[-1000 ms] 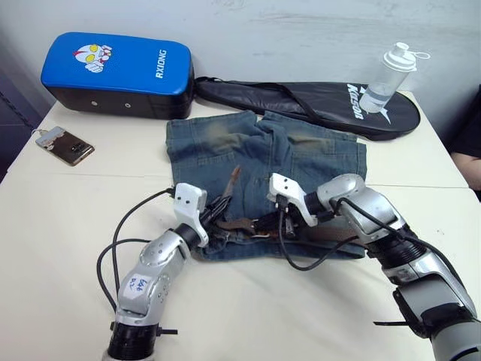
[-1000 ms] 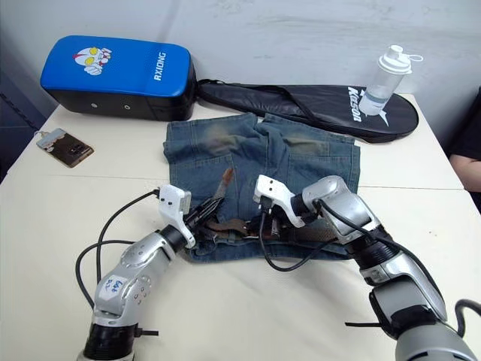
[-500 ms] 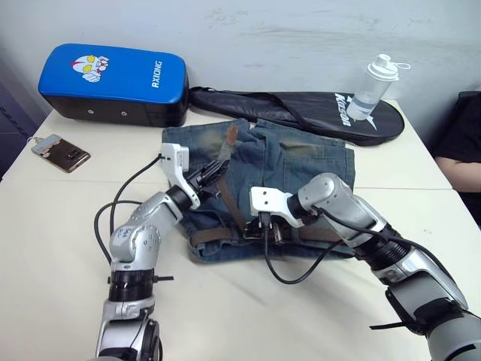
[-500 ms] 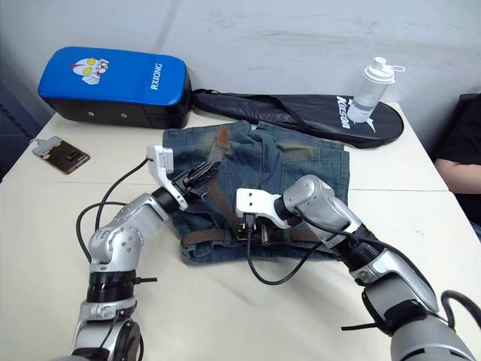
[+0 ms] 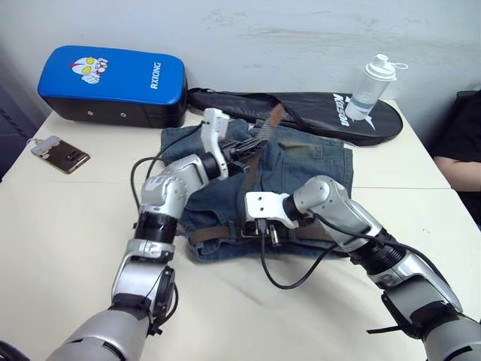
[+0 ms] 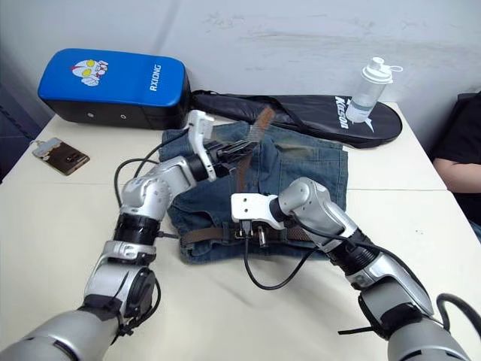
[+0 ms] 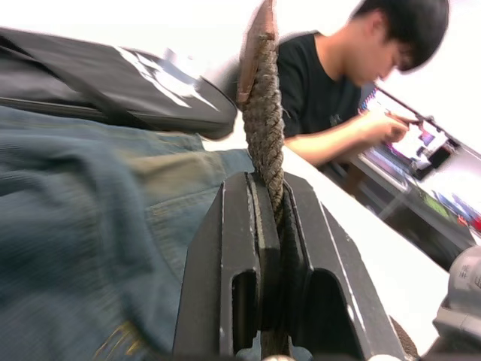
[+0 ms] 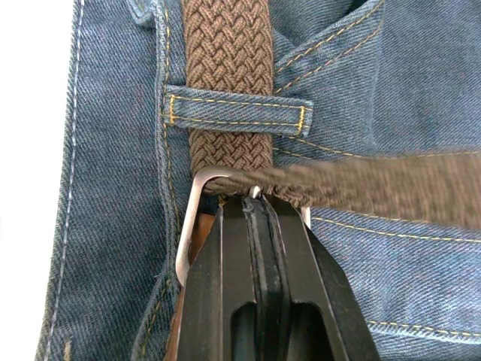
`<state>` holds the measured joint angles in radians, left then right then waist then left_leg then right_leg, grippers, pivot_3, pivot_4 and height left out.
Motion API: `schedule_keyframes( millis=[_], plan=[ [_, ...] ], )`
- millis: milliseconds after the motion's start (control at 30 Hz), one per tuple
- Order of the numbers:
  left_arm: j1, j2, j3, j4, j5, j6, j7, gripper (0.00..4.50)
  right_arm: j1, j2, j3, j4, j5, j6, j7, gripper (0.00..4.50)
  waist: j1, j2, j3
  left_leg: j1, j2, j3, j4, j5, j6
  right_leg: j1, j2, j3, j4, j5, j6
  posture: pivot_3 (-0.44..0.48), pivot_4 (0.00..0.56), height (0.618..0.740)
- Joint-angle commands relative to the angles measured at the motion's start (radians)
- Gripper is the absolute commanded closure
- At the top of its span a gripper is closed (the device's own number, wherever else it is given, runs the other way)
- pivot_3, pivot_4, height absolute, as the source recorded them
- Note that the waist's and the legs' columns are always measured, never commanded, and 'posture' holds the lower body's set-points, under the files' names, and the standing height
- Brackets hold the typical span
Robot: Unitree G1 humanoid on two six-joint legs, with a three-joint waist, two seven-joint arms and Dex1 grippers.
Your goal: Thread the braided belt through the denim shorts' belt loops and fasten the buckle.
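Observation:
The denim shorts [image 5: 308,162] lie flat on the table, waistband toward me. The braided belt [image 8: 229,53] runs along the waistband under a belt loop [image 8: 237,110] into the silver buckle [image 8: 188,226]. My right gripper [image 5: 264,232] is shut on the buckle at the middle of the waistband. From there the belt's free length [image 5: 251,177] rises across the shorts to my left gripper [image 5: 246,153], which is shut on it above the legs. The belt's tip [image 7: 259,45] sticks out past the left fingers [image 7: 240,226].
A blue pad [image 5: 113,83] lies at the back left and a black racket bag [image 5: 316,113] behind the shorts, with a clear bottle [image 5: 370,86] on it. A phone with a tag [image 5: 60,153] is at the left edge. A person [image 7: 353,75] sits off to the right.
My left gripper has drawn the belt's free end up and away from the waistband, over the shorts' legs. The right gripper has stayed on the buckle. The head camera has shifted.

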<state>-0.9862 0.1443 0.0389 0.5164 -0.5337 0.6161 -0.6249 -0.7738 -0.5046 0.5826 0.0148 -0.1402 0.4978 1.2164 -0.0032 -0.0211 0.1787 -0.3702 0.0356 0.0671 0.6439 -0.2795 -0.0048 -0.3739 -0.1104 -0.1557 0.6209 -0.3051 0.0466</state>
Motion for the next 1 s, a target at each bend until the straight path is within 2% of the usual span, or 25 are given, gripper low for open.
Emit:
schedule_keyframes(
  millis=[33,267,367,500,667,833,1000],
  plan=[
    [-0.189,-0.025,0.04,0.056,0.01,-0.155,-0.073,4.5,0.15,-0.012,0.184,0.119,-0.086,0.072,0.028,4.46,0.001,0.0,0.0,0.0,0.0,0.0,0.0,0.0,0.0,0.0,0.0,0.0,0.0,0.0,0.0,0.0,0.15,0.74],
    [-0.354,-0.106,0.043,0.329,0.067,-0.267,-0.173,4.5,0.164,-0.014,0.173,0.094,-0.071,0.098,0.034,4.46,0.003,0.001,0.001,-0.001,0.0,0.0,0.0,0.0,0.0,0.0,-0.001,-0.001,-0.001,0.0,0.001,0.0,0.15,0.74],
    [-0.374,-0.123,0.053,0.392,0.082,-0.302,-0.204,4.5,0.173,-0.008,0.155,0.081,-0.052,0.116,0.029,4.46,0.003,0.001,0.001,-0.001,-0.001,-0.001,0.0,0.0,0.0,0.0,-0.001,-0.001,-0.002,-0.001,0.002,0.0,0.15,0.74],
    [-0.332,-0.138,0.054,0.4,0.1,-0.323,-0.212,4.5,0.191,0.0,0.04,0.03,0.031,0.219,0.018,4.46,0.005,0.002,0.002,-0.003,-0.001,-0.001,-0.001,0.0,0.0,-0.001,-0.001,-0.001,-0.002,-0.001,0.002,0.0,0.15,0.74],
    [-0.197,-0.121,0.023,0.279,0.139,-0.284,-0.181,4.5,0.188,-0.032,-0.078,-0.006,0.1,0.297,0.006,4.46,0.017,0.005,0.004,-0.006,-0.004,-0.002,-0.001,-0.001,0.002,-0.003,-0.004,-0.001,-0.003,0.0,0.003,0.0,0.15,0.74],
    [0.053,-0.085,-0.093,-0.037,0.222,-0.176,-0.114,4.5,0.175,-0.053,-0.192,0.016,0.192,0.357,-0.007,4.46,0.029,0.006,0.007,-0.009,-0.004,-0.002,-0.002,-0.003,0.004,-0.004,-0.004,-0.002,-0.006,-0.001,0.003,0.0,0.15,0.74],
    [0.156,-0.059,-0.122,-0.213,0.238,-0.114,-0.069,4.5,0.137,-0.097,-0.274,0.085,0.24,0.36,-0.039,4.46,0.034,0.006,0.007,-0.016,-0.005,-0.003,0.002,-0.002,0.011,-0.006,-0.004,-0.003,-0.012,0.0,0.006,0.0,0.15,0.74]
  ],
)
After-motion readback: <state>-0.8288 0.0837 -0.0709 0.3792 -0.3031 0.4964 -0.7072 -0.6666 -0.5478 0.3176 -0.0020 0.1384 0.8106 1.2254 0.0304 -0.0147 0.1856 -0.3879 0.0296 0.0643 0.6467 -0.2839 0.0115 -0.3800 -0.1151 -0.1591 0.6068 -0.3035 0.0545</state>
